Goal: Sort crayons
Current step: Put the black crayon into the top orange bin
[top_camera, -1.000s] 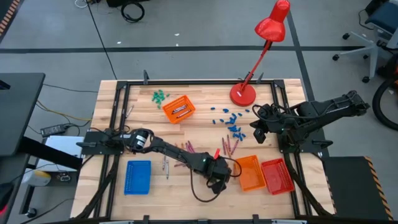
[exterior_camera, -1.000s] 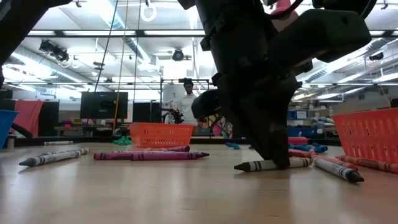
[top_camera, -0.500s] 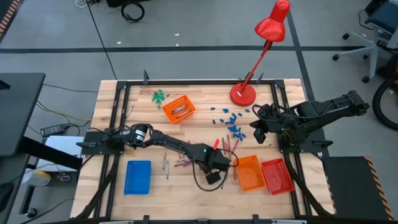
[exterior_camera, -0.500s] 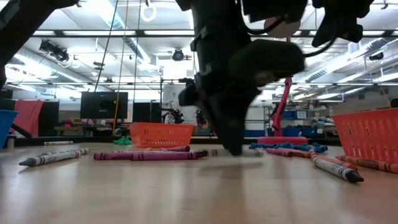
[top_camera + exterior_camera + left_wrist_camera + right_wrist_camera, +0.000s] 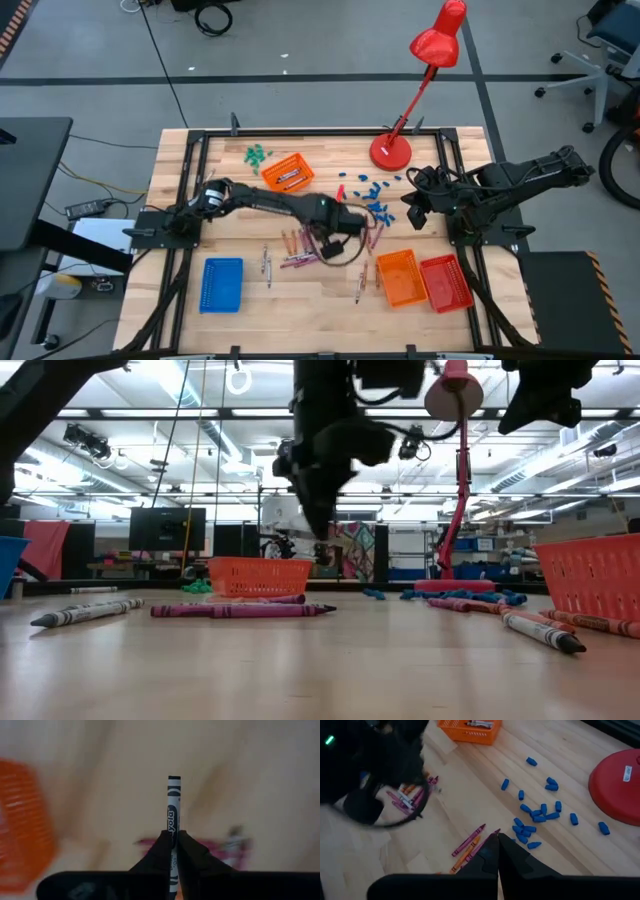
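Note:
My left gripper (image 5: 343, 220) hangs above the middle of the table, shut on a grey-white crayon (image 5: 173, 802) with black markings. Loose crayons lie flat on the wood: magenta and orange ones (image 5: 300, 247) below the gripper, more (image 5: 372, 236) to the right, two grey ones (image 5: 267, 266) near the blue tray, and one (image 5: 358, 286) by the near orange tray. My right gripper (image 5: 414, 214) waits shut at the table's right, raised, touching nothing. My left gripper pinches the grey-white crayon between its two fingers (image 5: 161, 851), low on the crayon's wrapped barrel (image 5: 173, 836). The fingers point steeply down and the crayon runs along them, its free end (image 5: 174, 779) sticking out past the fingertips. It is lifted clear of the table.
An orange tray (image 5: 288, 175) holding crayons stands far centre-left. Another orange tray (image 5: 400, 278), a red tray (image 5: 446, 283) and a blue tray (image 5: 222, 283) stand along the near edge. Blue pieces (image 5: 372, 196), green pieces (image 5: 258, 155) and a red lamp (image 5: 390, 152) lie farther back.
My left gripper, shut on the grey-white crayon, has risen from the table beside the near orange tray and gone toward the far edge, tipping steeper downward. The crayon, which lay on the wood under the fingers, now hangs clear of it.

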